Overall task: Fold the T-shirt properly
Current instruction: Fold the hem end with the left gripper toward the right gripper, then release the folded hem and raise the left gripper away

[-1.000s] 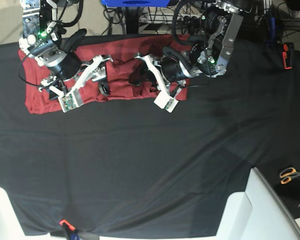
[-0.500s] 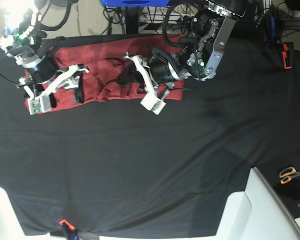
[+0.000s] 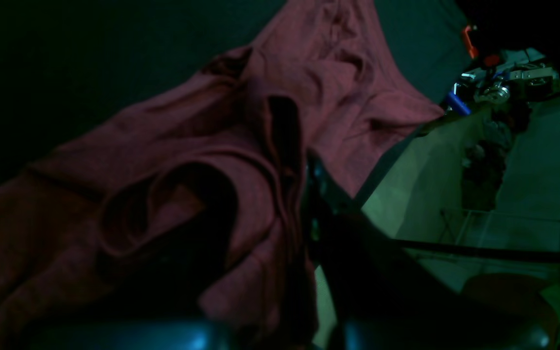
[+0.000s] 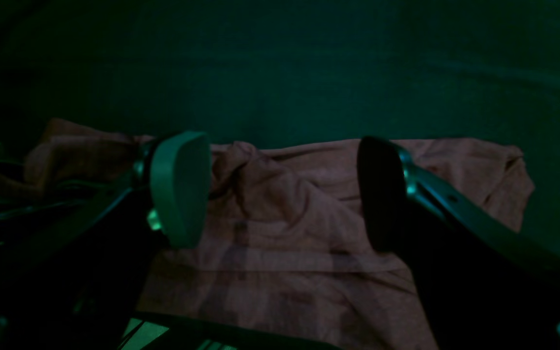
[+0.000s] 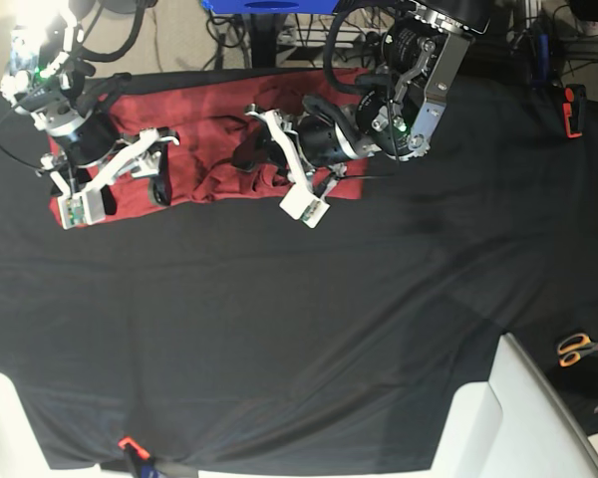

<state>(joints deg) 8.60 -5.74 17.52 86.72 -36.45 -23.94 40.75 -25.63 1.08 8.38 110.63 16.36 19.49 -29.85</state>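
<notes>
1. In the left wrist view, we see the T-shirt (image 3: 221, 146) lying bunched and wrinkly on the dark worktop (image 3: 90, 58). Our left end effector (image 3: 304, 204) is clenched tight, and red cloth is pressed right up against it, so we think it pinches a fold of the shirt.

2. In the right wrist view, our right end effector (image 4: 285, 194) is wide apart and grasps nothing. The shirt lies flat under it, with one corner sticking out to the side.

3. In the base view, the shirt sits at the far edge of the worktop (image 5: 279, 329), as a long, lumpy strip. The left end effector (image 5: 257, 151) is on its middle part. The right end effector (image 5: 151, 171) hangs over its other end.

4. We think the folding is only partly done. The shirt looks narrowed but still messy, so smoothing and more folds are left.

5. We see no boxes or bins holding anything. Scissors (image 5: 581, 348) lie far off at the side.
</notes>
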